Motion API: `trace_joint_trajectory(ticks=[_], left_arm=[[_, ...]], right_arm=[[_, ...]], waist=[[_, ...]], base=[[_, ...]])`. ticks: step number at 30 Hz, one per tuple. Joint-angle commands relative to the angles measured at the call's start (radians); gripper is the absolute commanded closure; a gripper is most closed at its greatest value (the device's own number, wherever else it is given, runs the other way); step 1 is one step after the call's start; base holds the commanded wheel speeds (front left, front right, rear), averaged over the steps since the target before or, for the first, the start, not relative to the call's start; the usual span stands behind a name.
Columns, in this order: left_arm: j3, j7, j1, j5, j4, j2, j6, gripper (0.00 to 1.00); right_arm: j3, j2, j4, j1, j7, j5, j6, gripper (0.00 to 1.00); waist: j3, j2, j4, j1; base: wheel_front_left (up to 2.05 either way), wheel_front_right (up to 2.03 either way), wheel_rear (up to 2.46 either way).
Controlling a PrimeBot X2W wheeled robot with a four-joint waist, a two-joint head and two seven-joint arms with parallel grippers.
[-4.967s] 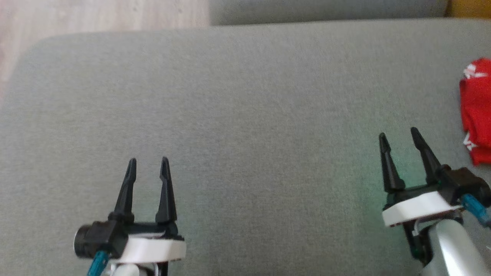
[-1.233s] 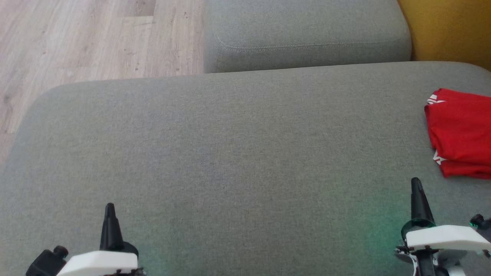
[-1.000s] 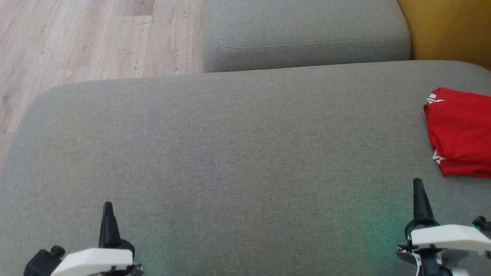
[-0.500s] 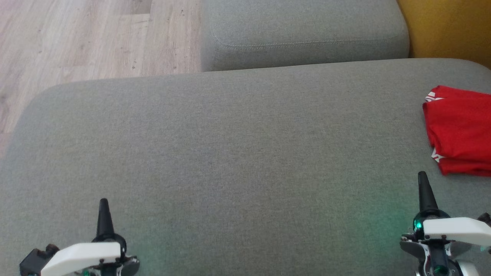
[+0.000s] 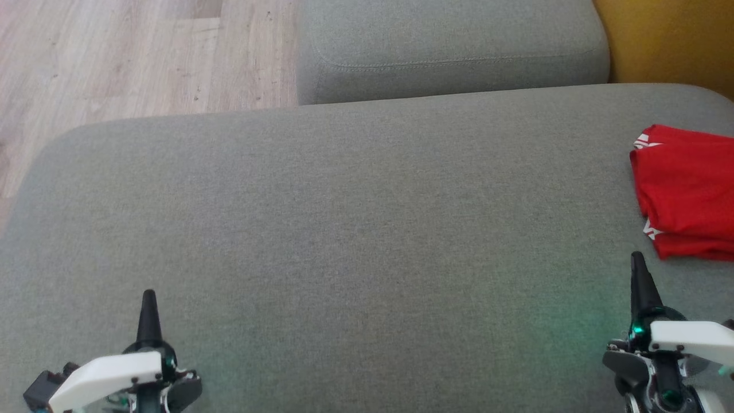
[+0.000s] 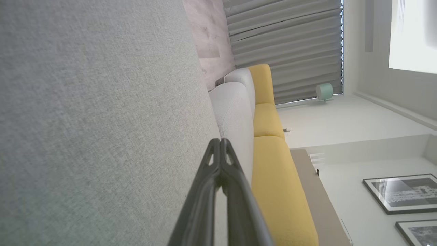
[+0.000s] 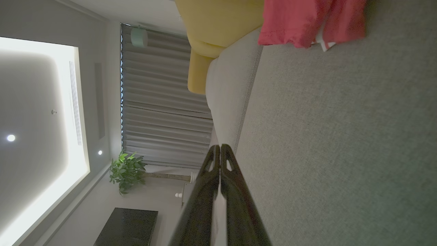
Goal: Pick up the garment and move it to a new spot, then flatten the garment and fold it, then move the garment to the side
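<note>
The garment [image 5: 685, 192] is red with white trim and lies folded at the right edge of the grey cushion [image 5: 344, 229]; the right wrist view has the garment [image 7: 307, 20] at its top. My left gripper [image 5: 148, 298] hovers shut and empty over the cushion's near left. My right gripper [image 5: 637, 263] is shut and empty too, just short of the garment's near corner. In each wrist view the fingertips press together: left gripper [image 6: 220, 141], right gripper [image 7: 218, 147].
A second grey cushion [image 5: 453, 51] butts against the far edge, with a yellow cushion [image 5: 671, 40] to its right. Wooden floor [image 5: 114, 57] lies beyond the far left corner. A broad stretch of bare grey fabric separates the grippers.
Five seconds ago both grippers stood open; they are shut now. Over the last second the camera drifted a little, and both grippers slid slightly outward and up in the picture. The garment stayed put.
</note>
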Motion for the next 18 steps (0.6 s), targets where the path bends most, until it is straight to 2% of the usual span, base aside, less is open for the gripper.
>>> trace_joint_trajectory(ticks=[1, 18], left_arm=[[0.037, 0.007, -0.059, -0.028, -0.023, 0.014, -0.009, 1.00], [0.073, 0.054, -0.096, -0.195, 0.002, 0.012, -0.028, 1.00]], right_arm=[[0.013, -0.017, -0.030, -0.061, 0.009, 0.033, -0.001, 1.00], [-0.010, -0.015, -0.022, -0.090, 0.054, 0.215, -0.001, 1.00]], waist=[[0.000, -0.0001, 0.000, 0.0001], [0.006, -0.0001, -0.007, 0.0001]], base=[[0.00, 0.00, 0.00], [0.00, 0.00, 0.00]])
